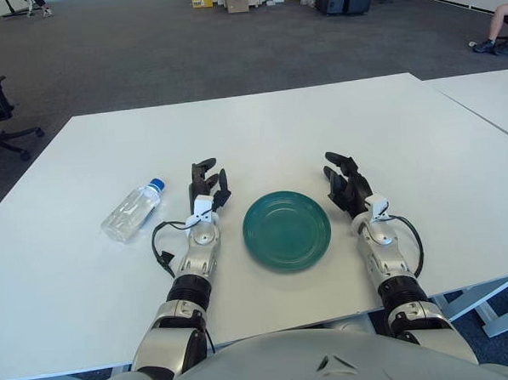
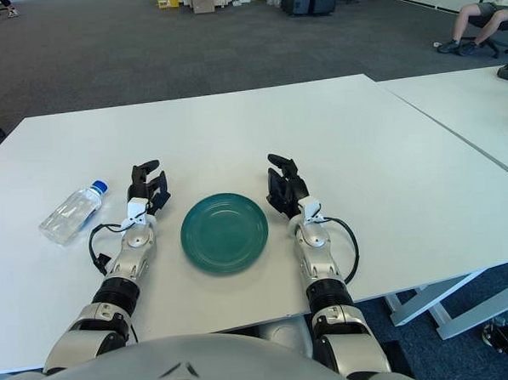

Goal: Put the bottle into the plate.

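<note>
A wide white rectangular table (image 1: 259,130) fills the view, seen from the robot's head looking down. A clear plastic water bottle with a blue cap (image 1: 134,210) lies on its side on the tabletop, toward the robot's left, cap pointing away from the robot. A round dark green plate (image 1: 286,229) sits empty near the middle of the near edge, well apart from the bottle.

The robot's left hand (image 1: 206,184) shows between the bottle and the plate, just beside the plate's left rim, its black fingers loosely spread and holding nothing. It is near the bottle but not touching it. The right hand (image 1: 347,183) shows just beyond the plate's right rim, fingers likewise relaxed and empty.

Judging by this layout, the task has barely begun: the bottle is untouched and no grasp is made. What remains is for a hand, most likely the left since it is nearer, to reach the bottle, close around it, lift it, carry it over and set it inside the plate.

Grey carpet and distant office chairs lie beyond the table.
</note>
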### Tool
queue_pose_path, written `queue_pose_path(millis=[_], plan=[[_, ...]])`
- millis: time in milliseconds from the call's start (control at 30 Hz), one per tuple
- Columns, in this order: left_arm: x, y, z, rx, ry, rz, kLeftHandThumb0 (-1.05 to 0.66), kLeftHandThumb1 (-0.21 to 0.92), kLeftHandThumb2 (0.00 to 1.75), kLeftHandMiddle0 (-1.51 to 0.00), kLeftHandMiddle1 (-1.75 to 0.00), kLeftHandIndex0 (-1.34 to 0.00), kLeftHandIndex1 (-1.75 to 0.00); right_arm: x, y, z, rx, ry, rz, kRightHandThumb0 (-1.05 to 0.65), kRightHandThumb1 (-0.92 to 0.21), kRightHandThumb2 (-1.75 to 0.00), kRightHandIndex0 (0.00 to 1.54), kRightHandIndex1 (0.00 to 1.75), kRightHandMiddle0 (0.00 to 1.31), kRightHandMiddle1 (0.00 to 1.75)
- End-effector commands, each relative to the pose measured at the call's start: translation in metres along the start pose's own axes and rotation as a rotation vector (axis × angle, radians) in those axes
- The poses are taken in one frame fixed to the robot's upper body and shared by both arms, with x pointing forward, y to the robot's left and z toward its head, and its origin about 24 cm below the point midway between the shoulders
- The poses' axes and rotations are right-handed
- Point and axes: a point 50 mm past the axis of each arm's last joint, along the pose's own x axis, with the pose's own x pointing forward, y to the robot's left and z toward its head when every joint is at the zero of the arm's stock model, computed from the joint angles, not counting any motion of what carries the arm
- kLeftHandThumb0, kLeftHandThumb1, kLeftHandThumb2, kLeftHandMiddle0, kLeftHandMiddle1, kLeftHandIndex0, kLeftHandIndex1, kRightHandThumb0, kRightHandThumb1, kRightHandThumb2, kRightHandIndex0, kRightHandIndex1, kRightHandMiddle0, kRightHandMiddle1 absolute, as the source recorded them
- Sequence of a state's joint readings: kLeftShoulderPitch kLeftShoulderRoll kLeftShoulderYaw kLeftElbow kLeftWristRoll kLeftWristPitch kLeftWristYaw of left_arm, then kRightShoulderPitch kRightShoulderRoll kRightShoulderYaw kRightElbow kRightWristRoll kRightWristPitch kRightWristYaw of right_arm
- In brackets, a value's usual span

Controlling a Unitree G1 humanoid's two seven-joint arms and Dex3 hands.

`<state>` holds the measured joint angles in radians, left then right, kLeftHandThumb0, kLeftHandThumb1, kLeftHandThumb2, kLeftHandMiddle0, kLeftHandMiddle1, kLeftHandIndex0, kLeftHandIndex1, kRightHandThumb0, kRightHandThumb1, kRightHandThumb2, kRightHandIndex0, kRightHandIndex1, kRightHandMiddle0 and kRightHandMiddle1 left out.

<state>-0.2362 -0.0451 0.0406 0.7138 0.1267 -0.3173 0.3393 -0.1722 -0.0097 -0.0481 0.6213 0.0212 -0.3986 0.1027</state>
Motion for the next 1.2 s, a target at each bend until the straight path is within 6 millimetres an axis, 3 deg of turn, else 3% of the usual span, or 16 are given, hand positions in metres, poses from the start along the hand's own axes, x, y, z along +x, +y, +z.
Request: queue_pose_path(millis=[0,1167], plan=[[-0.003,0.002,-0.013,0.013,0.068,-0.007,-0.76,0.92,0.7,-0.46,-0.53,-0.2,-1.12,0.002,0.001,-0.002,-0.005,0.027,0.005,-0.64,-0.92,-0.78,0.31,0.0,0.0,0.78],[0.002,0.005,0.002,0.022,-0.034,-0.037,-0.73,0.92,0.71,-0.48,-0.55,-0.17,-1.12,0.005,0.004,-0.005,0.01,0.02,0.005,-0.64,-0.92,-0.78,0.29,0.0,0.0,0.77]])
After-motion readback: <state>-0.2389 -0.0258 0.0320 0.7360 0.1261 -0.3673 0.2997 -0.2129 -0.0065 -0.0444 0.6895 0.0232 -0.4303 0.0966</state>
